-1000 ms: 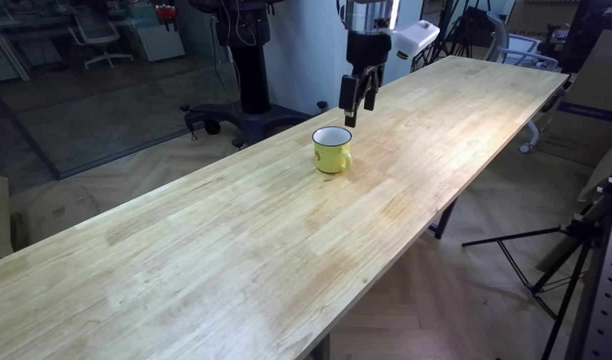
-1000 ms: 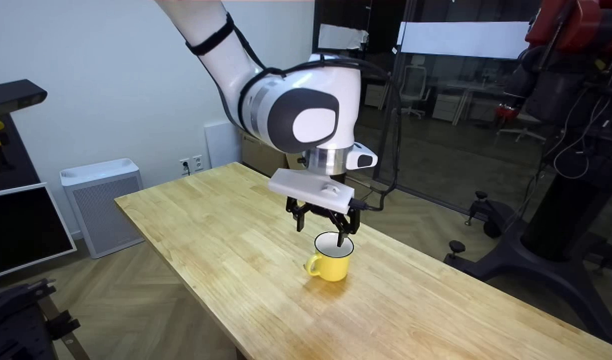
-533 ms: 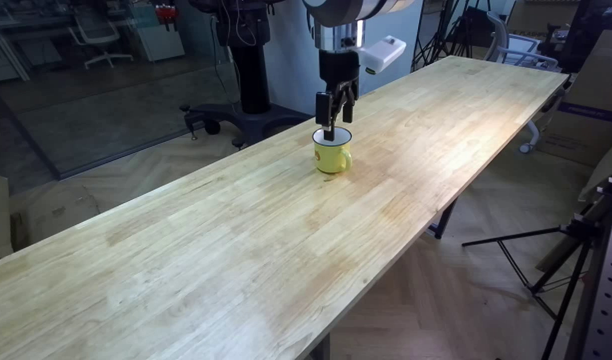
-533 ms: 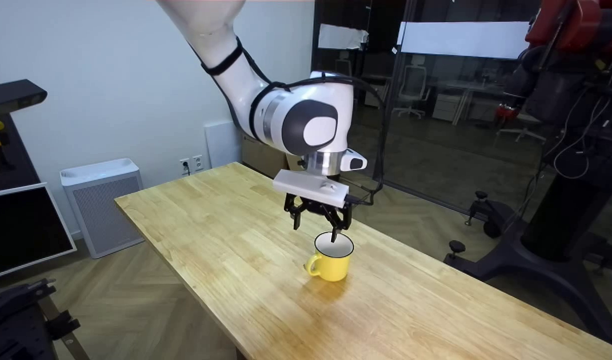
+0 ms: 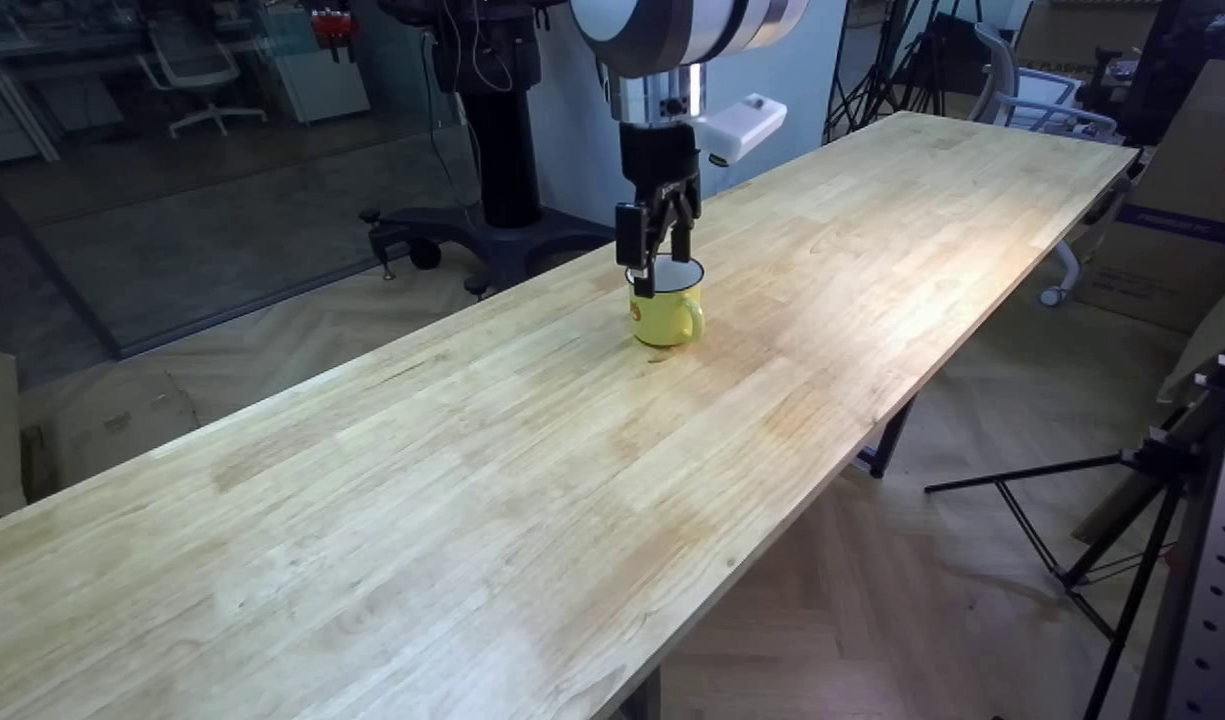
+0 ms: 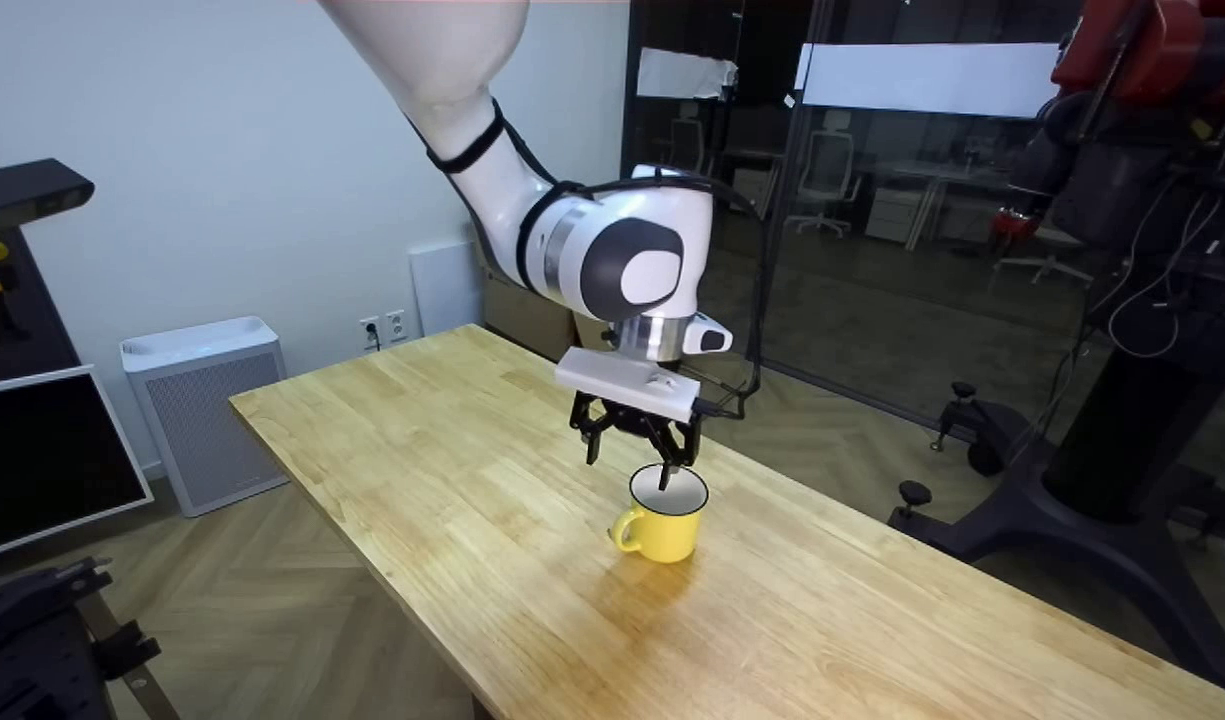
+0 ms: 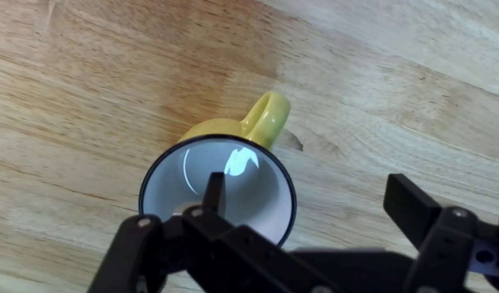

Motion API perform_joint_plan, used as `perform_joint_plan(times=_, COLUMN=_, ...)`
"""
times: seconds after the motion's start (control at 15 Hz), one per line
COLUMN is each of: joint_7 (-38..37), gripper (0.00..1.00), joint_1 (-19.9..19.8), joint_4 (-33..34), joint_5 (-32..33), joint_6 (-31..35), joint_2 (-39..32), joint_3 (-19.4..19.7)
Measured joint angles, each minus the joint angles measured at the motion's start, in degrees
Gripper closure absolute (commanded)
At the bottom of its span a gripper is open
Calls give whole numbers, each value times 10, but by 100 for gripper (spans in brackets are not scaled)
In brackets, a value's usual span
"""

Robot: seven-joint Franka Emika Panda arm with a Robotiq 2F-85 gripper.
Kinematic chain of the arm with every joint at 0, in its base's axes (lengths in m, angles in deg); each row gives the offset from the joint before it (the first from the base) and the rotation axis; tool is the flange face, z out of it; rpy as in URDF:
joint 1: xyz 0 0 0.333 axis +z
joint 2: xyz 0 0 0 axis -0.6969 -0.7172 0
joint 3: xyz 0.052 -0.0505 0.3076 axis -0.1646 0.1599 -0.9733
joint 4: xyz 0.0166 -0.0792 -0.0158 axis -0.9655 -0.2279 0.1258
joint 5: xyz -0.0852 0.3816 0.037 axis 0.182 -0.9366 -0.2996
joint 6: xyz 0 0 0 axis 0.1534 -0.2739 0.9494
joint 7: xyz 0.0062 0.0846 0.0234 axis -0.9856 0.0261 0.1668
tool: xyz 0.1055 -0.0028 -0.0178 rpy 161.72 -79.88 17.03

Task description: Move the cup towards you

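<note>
- Wrist view, left below black two-finger gripper: glossy yellow cylindrical mug, upright; one finger over or in its mouth, can't tell; lowering askew could tip it
- Between: fingers spread, nothing held
- Right: other finger outside mug; closing high could slip

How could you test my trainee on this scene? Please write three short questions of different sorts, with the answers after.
1. Choose one. Inside, the cup is: A) red, B) brown, C) white.
2. True or false: the cup lies on its side.
3. In the wrist view, where does each of the jaws appear relative to the cup?

Key: 1. C. 2. False; it stands upright on the table. 3. One over its opening, the other beside it.
</note>
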Motion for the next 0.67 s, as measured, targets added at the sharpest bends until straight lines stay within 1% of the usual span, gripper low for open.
perform_joint_plan(times=0.67, joint_7=3, gripper=0, joint_1=-5, joint_4=46, joint_5=7, joint_6=-28, joint_2=-49, joint_3=-2)
